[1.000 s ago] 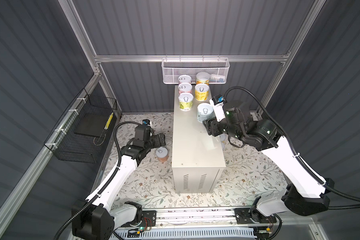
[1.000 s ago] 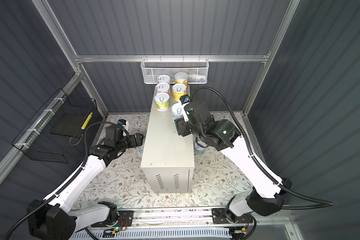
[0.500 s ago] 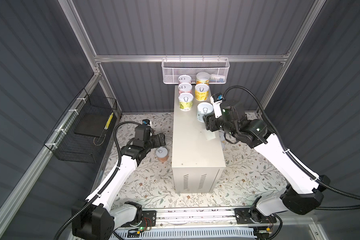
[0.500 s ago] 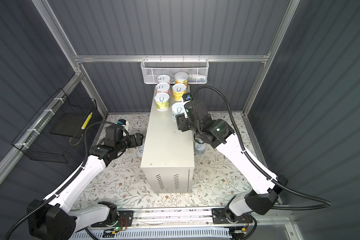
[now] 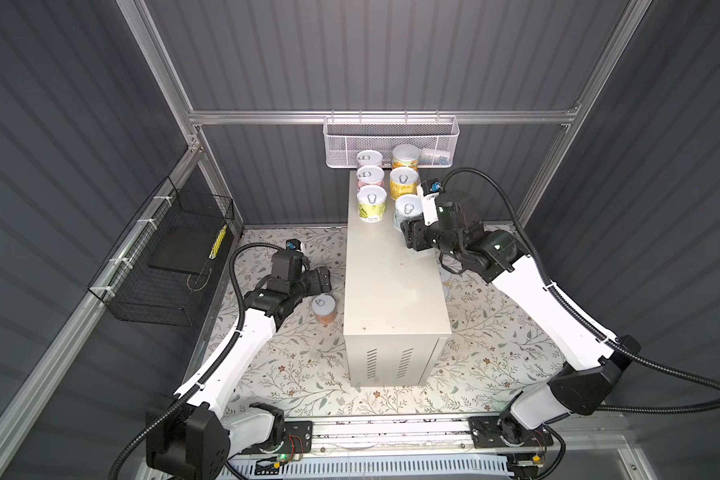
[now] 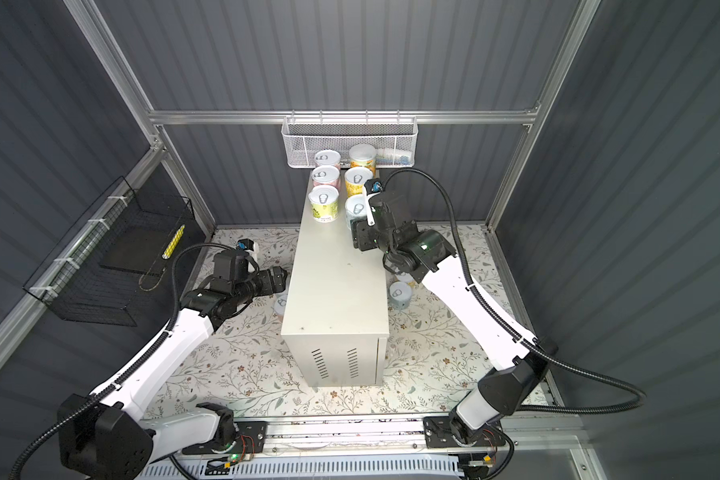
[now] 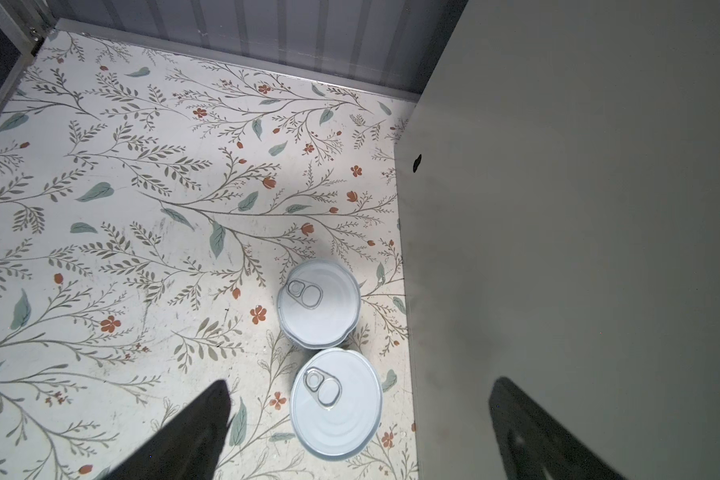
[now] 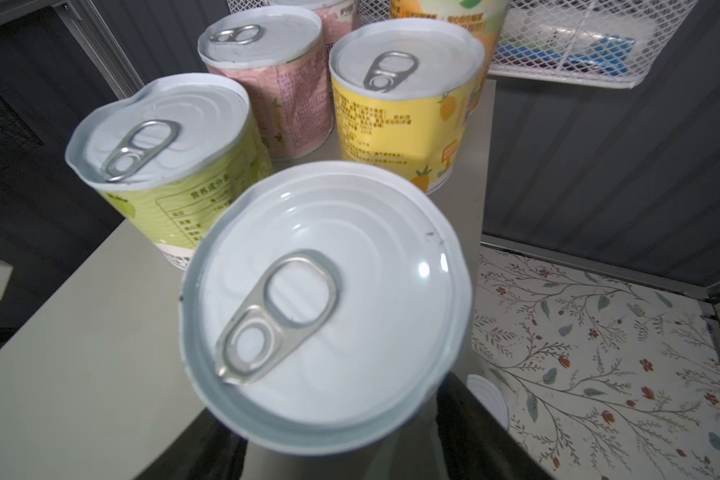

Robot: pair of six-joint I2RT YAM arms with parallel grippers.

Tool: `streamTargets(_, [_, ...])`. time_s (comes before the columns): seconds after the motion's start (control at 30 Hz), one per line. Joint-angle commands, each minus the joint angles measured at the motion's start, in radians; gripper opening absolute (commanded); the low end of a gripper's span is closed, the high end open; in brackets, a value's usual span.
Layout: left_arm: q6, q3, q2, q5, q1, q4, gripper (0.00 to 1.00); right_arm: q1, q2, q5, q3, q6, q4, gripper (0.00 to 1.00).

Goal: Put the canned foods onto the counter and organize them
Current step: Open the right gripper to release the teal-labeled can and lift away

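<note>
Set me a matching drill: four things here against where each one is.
1. green-labelled can
2. pale blue can
3. orange-labelled can
4. white mesh basket

A. hung on the rear rail
B. on the floral surface beside the counter
C. in the right gripper
D. standing free on the counter

Pairs: 1-D, 2-C, 3-B, 4-A

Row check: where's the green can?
In a top view, the green can is nearest in the counter's left row, beside the blue can in the right end effector.
</note>
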Motion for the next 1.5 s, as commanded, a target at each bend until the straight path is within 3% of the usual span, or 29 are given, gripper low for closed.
streamTargets(0.0, [0.018,-0.003,0.012,-0.016,0.000,0.004,0.98,-0.014,0.015,-0.015,0.027,0.010,0.043,0.70])
streamTargets(0.73, [0.030,-0.002,0.023,-0.039,0.000,0.007,0.98,-0.043,0.135,-0.028,0.143,0.010,0.052,0.67])
streamTargets(1.47, [0.019,0.008,0.034,-0.024,0.000,0.012,0.98,-0.043,0.121,-0.006,0.155,0.029,0.020,0.71])
